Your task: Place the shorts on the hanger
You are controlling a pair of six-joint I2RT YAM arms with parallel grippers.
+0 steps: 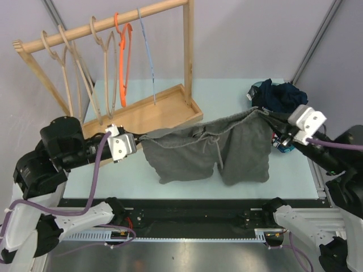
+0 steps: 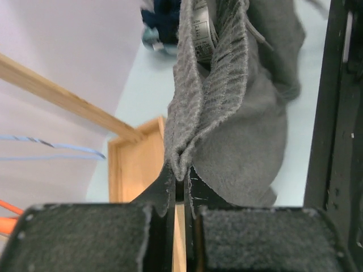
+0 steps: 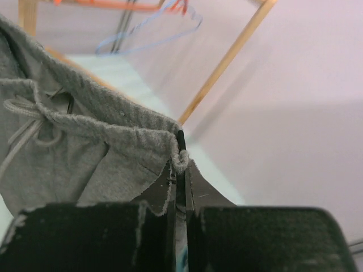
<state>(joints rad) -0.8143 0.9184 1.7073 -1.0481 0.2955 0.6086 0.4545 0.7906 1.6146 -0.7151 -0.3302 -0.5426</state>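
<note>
The dark grey shorts (image 1: 210, 150) hang stretched between my two grippers above the table, legs drooping toward the near edge. My left gripper (image 1: 138, 137) is shut on the waistband's left corner; in the left wrist view the fabric (image 2: 227, 107) is pinched between its tips (image 2: 180, 178). My right gripper (image 1: 266, 115) is shut on the waistband's right corner, seen in the right wrist view (image 3: 180, 160) with the drawstring (image 3: 25, 116). The thin light-blue hanger (image 1: 148, 54) hangs on the wooden rail, right of the orange one; it also shows in the right wrist view (image 3: 153, 28).
A wooden rack (image 1: 102, 25) with a tray base (image 1: 153, 113) stands at the back left, holding wooden hangers (image 1: 74, 62) and an orange hanger (image 1: 123, 56). A navy garment (image 1: 281, 96) and a colourful cloth (image 1: 282, 144) lie at the right.
</note>
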